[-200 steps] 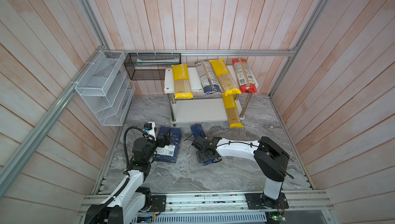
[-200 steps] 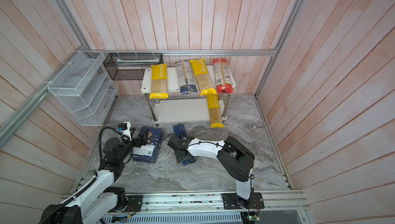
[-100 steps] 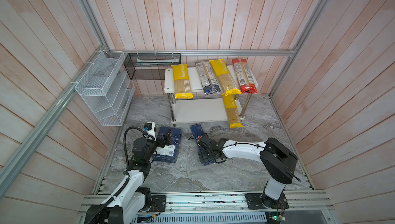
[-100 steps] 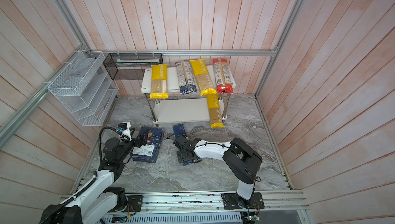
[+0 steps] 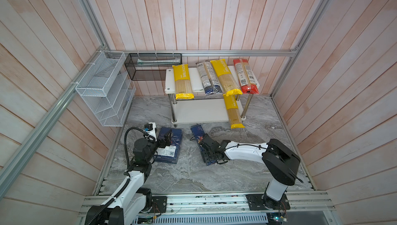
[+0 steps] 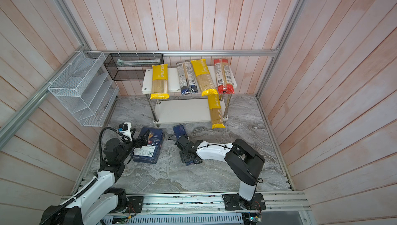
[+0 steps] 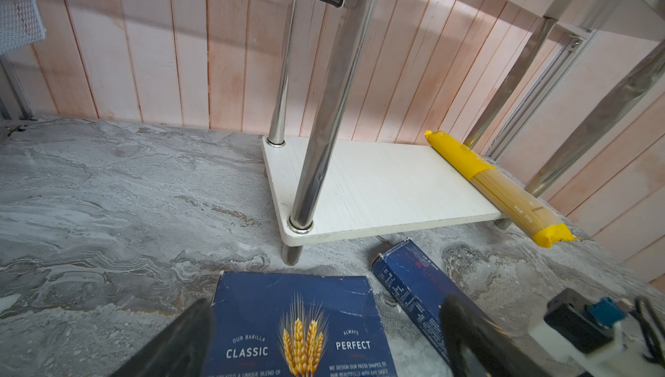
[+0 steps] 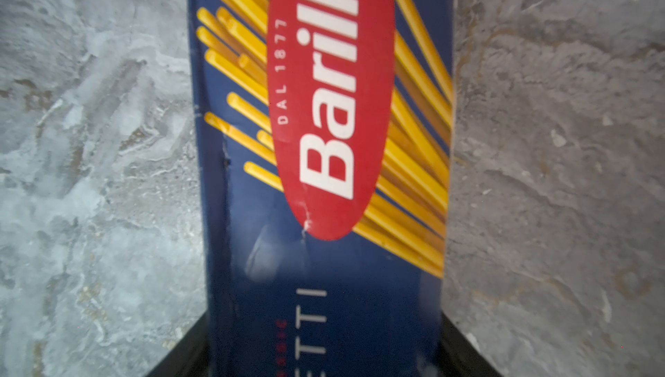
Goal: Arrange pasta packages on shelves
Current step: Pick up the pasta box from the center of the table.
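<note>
Marble floor [image 5: 214,174] update: right gripper [image 8: 322,353] is still closing on the blue pack [image 8: 324,177], so a lift to the shelves [image 5: 197,111] looks next, I'd guess.

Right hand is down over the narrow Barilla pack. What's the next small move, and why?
Probably close the right hand firmly before any lift. Its fingers flank both long edges of the narrow Barilla pack, which lies flat on the floor, but a firm clamp isn't evident.
</note>
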Controlling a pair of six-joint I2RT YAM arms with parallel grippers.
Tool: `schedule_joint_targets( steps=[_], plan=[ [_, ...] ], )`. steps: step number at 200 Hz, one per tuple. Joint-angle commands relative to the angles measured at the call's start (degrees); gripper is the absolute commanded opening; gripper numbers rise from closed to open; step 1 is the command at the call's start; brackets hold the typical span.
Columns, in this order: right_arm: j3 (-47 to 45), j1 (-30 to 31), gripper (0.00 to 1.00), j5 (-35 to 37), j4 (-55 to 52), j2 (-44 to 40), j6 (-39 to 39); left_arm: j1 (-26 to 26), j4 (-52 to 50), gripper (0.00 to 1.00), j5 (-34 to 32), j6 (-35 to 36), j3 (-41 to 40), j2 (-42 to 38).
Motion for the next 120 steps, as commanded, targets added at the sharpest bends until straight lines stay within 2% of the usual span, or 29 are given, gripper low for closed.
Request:
schedule_joint_targets(
  steps=[1,30,44,75,120],
  plan=[
    [-1.86,-0.5,0.66,1.33,0.94,-2.19,-0.39,0.29,0.29,1.0,0.43,-0.38,-0.74,-0.47],
    [-4.24,-0.54,0.58,3.31,4.38,-6.58,-0.48,0.29,0.15,1.0,0.26,-0.45,-0.61,-0.47],
    [-5.28,-0.83,0.51,4.01,5.43,-8.55,-0.32,0.28,0.14,1.0,0.16,-0.47,-0.65,-0.4],
    [-6.36,-1.74,0.5,4.76,6.33,-11.04,-0.65,0.29,0.05,1.0,0.15,-0.46,-0.44,-0.17],
    [-7.37,-2.77,0.43,6.57,8.21,-15.4,-1.02,0.25,0.09,1.0,0.15,-0.47,-0.57,-0.16]
  ],
)
